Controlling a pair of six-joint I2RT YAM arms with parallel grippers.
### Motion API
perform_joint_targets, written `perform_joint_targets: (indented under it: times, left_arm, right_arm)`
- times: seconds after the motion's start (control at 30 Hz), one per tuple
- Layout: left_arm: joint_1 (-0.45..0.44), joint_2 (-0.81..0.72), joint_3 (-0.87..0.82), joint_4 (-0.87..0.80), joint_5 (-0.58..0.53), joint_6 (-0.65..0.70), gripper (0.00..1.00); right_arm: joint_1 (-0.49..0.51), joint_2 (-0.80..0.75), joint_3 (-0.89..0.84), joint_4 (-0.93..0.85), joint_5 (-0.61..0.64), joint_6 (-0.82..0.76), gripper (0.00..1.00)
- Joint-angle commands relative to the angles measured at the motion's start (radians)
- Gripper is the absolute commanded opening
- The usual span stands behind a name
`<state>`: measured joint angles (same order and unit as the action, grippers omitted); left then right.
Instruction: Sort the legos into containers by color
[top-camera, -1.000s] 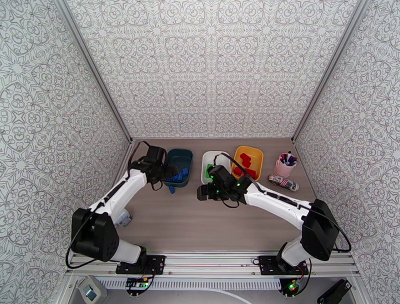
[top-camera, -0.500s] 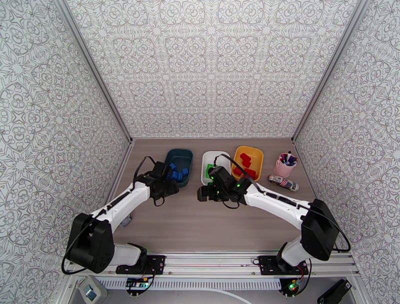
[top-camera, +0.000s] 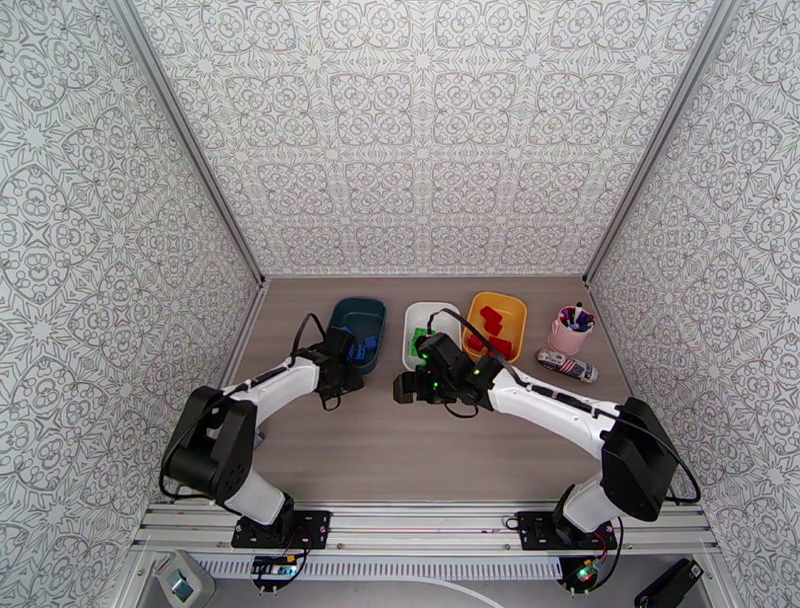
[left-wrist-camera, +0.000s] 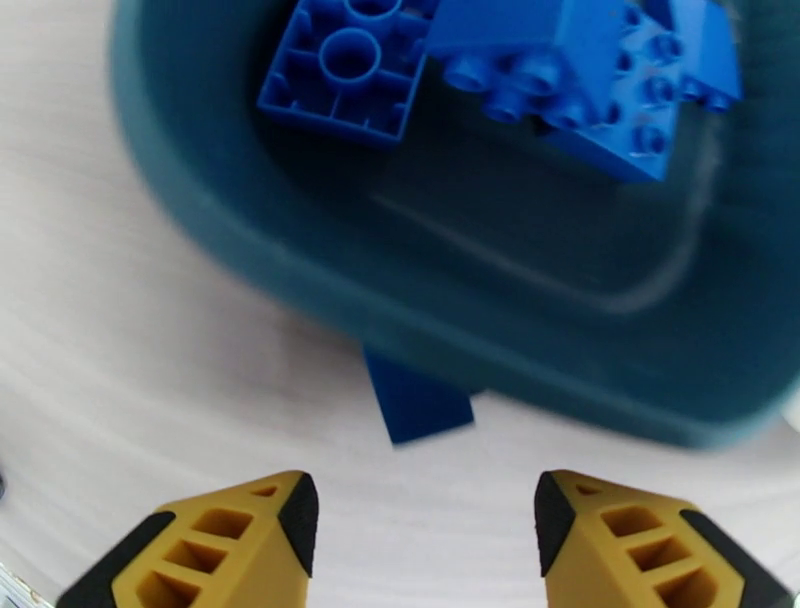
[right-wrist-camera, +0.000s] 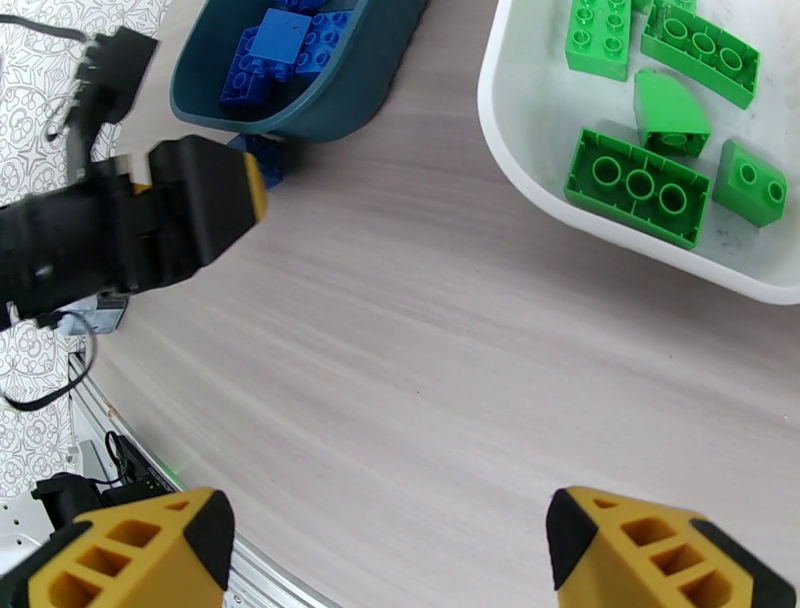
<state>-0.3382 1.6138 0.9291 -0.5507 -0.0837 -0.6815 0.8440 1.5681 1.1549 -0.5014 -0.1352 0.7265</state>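
Observation:
The dark teal tub (top-camera: 362, 322) holds several blue bricks (left-wrist-camera: 580, 80). One loose blue brick (left-wrist-camera: 415, 400) lies on the table against the tub's near wall (left-wrist-camera: 300, 270), partly under its rim. My left gripper (left-wrist-camera: 425, 520) is open just short of that brick, with nothing between its fingers. The white tub (right-wrist-camera: 540, 100) holds several green bricks (right-wrist-camera: 637, 187). The yellow tub (top-camera: 497, 322) holds red bricks (top-camera: 492, 320). My right gripper (right-wrist-camera: 385, 545) hangs open and empty over bare table between the teal and white tubs, and the left gripper (right-wrist-camera: 150, 230) sits to its left.
A pink cup of pens (top-camera: 570, 330) stands at the back right, with a small patterned object (top-camera: 567, 365) lying in front of it. Patterned walls close in the table on three sides. Open wood surface lies in front of the tubs.
My left gripper has drawn back from over the teal tub and now sits at the tub's near edge. The right arm has hardly moved.

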Motion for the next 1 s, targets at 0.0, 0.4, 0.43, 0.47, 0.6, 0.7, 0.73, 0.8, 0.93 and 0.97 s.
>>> perform_joint_targets:
  times: [0.0, 0.4, 0.43, 0.47, 0.6, 0.7, 0.73, 0.8, 0.93, 0.97]
  left_arm:
    - [0.018, 0.037, 0.045, 0.044, -0.024, 0.007, 0.62]
    - [0.062, 0.133, 0.127, 0.058, -0.005, 0.046, 0.56]
    - [0.062, 0.140, 0.130, 0.054, -0.002, 0.048, 0.55]
    - [0.062, 0.144, 0.131, 0.054, -0.001, 0.048, 0.54]
    - [0.061, 0.148, 0.117, 0.057, 0.004, 0.045, 0.49]
    - [0.058, 0.138, 0.097, 0.058, 0.002, 0.042, 0.41]
    - [0.057, 0.129, 0.089, 0.059, 0.000, 0.041, 0.37]
    - [0.053, 0.100, 0.074, 0.054, 0.001, 0.039, 0.31]
    - [0.039, 0.017, 0.055, 0.019, 0.004, 0.036, 0.23]
    - [0.035, -0.005, 0.052, 0.009, 0.005, 0.034, 0.22]
  right_arm:
    - [-0.008, 0.011, -0.001, 0.003, -0.004, 0.007, 0.87]
    - [-0.007, 0.041, 0.028, -0.005, -0.008, 0.002, 0.87]
    - [-0.006, 0.042, 0.030, -0.007, -0.006, 0.001, 0.87]
    - [-0.007, 0.043, 0.033, -0.007, -0.007, 0.001, 0.87]
    - [-0.006, 0.046, 0.035, -0.010, -0.004, -0.002, 0.87]
    - [-0.007, 0.046, 0.037, -0.011, -0.004, -0.003, 0.87]
    - [-0.007, 0.045, 0.039, -0.012, -0.004, -0.004, 0.87]
    - [-0.007, 0.043, 0.043, -0.017, -0.002, -0.006, 0.87]
    - [-0.007, 0.034, 0.048, -0.028, 0.007, -0.011, 0.87]
    - [-0.007, 0.032, 0.050, -0.031, 0.009, -0.013, 0.87]
